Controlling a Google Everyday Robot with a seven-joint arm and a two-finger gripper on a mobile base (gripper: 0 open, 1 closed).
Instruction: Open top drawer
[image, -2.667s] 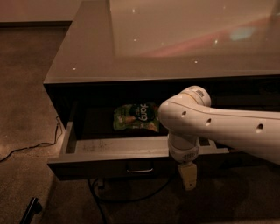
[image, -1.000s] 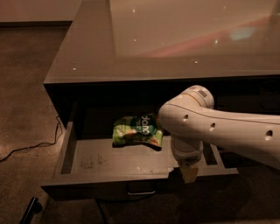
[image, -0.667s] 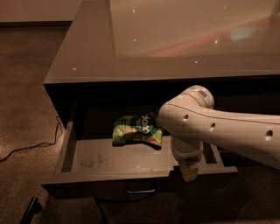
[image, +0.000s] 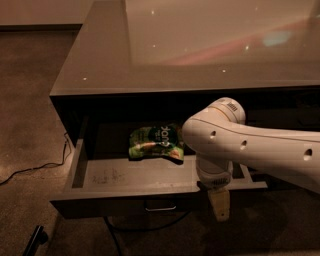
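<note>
1. The top drawer stands far out of the desk, directly under the glossy top. Its grey inner floor is open to view and shows light scuff marks on the left part.
2. A green snack bag lies on the drawer floor, toward the back and near the middle. It is a little crumpled.
3. The handle is a small rectangular pull at the centre of the dark front panel, low in the view.
4. The white arm comes in from the right side and bends downward over the right part of the drawer, just beside the bag.
5. The gripper hangs down from the arm at the front edge of the drawer, to the right of the handle and apart from it. It points to the floor. I cannot tell if it is open or closed, but it has hold of nothing.
6. A thin cable lies on the carpet left of the desk.
</note>
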